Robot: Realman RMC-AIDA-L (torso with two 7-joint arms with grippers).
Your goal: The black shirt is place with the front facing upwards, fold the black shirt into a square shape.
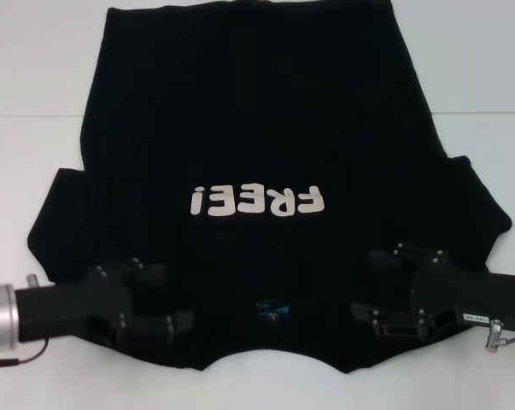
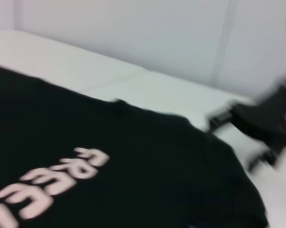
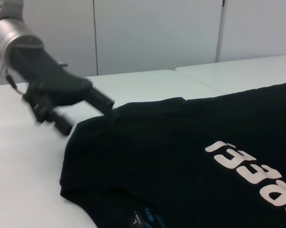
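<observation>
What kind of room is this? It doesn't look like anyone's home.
Probably a lab or test room, not a home: a bare white table, plain pale wall panels, and two robot arms, left hand and right hand, over one black shirt.

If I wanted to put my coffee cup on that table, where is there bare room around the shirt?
Bare white table shows on both sides of the black shirt, widest beside its far half, and past the hem. The near edge is crowded: the left tool and right tool sit over the shirt's shoulders, flanking the neck label.
</observation>
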